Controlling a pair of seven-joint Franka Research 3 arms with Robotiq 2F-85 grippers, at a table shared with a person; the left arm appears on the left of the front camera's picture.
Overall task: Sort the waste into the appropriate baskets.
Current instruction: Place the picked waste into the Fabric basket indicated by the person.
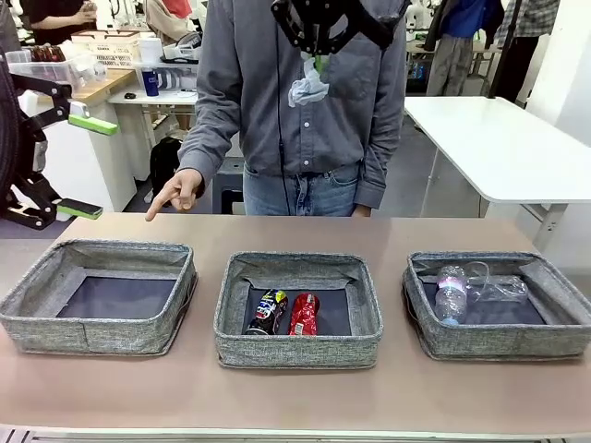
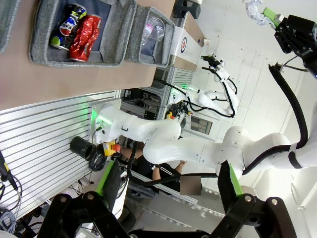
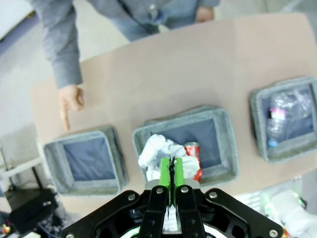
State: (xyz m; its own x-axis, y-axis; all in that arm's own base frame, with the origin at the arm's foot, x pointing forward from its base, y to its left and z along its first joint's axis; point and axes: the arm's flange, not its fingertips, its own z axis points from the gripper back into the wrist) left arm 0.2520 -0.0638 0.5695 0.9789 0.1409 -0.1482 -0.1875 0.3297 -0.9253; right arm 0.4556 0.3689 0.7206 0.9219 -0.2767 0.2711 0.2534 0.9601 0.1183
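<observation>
I am holding the paper ball (image 1: 307,88) pinched in my right end effector (image 1: 319,63), high above the counter (image 1: 295,397) and in front of the person's grey shirt (image 1: 268,101). In my right wrist view the crumpled white ball (image 3: 161,151) is sitting at the tips of my closed green fingers (image 3: 165,171), and it is lying over the middle basket (image 3: 188,146) in that picture.

The three grey baskets are standing in a row on the brown counter. The left basket (image 1: 37,314) is showing a bare dark bottom. The middle basket (image 1: 295,351) is holding the dark can (image 1: 268,312) and the red can (image 1: 304,314), lying side by side and touching, or very nearly so. The right basket (image 1: 499,346) is holding clear bottles (image 1: 476,291); they look like two, though the crumpled plastic makes the count hard to tell.

The person's hand (image 1: 178,192) is pointing down with one finger at the far edge of the counter, behind the left basket.

My left end effector (image 1: 78,161) is waiting at the left side, off the counter, its green-padded fingers spread wide with nothing between them. In my left wrist view those fingers (image 2: 108,179) are also standing far apart.
</observation>
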